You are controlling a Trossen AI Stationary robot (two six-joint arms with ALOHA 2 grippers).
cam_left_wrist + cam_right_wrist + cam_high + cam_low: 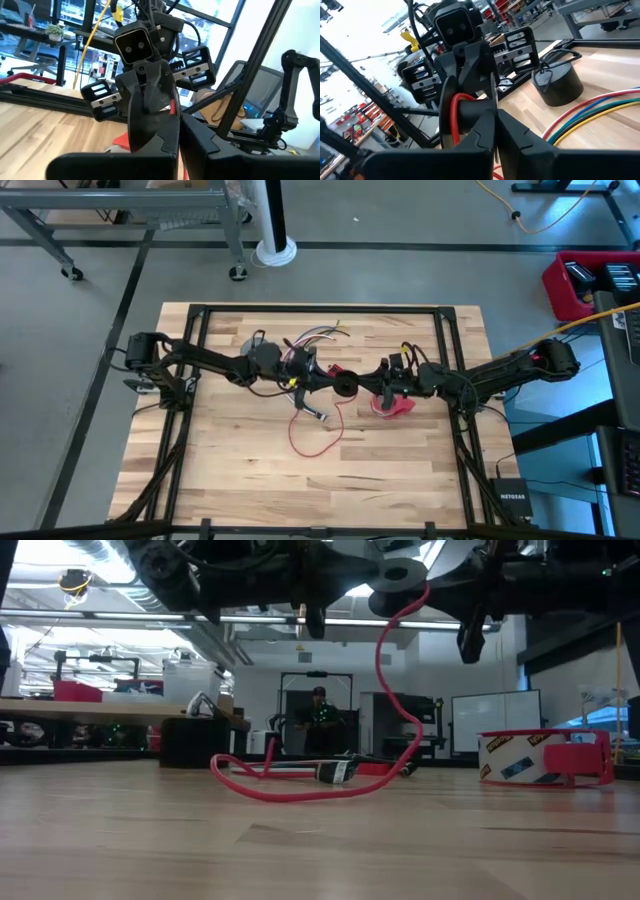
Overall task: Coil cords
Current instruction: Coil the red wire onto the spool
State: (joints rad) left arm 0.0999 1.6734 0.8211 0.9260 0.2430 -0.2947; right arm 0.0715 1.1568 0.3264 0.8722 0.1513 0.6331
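Note:
A red cord (385, 680) hangs from a small dark coil (343, 386) held high over the table's middle. Its lower part loops on the wood (315, 435). My left gripper (328, 377) and my right gripper (360, 383) meet tip to tip at the coil, both level and shut. A bundle of coloured wires (318, 336) lies on the table just beyond the left arm. My left gripper comes level from the table's left, its shut fingers (150, 127) at the coil's left side; a bit of red cord (173, 107) shows at their tips. The fingers hide the place of contact. The coil (400, 575) is lifted clear. My right gripper comes level from the table's right and is shut at the coil's right side, where a red turn of cord (455, 117) curves beside its fingers (480, 132). Which part it pinches is hidden by the fingers. Below, the cord hangs slack to the table.
A red tape roll (392, 406) lies on the table under the right arm, also in the low view (545, 755). A dark round object with a loop (557, 85) sits by the coloured wires (590, 112). A black frame rail (320, 310) edges the table.

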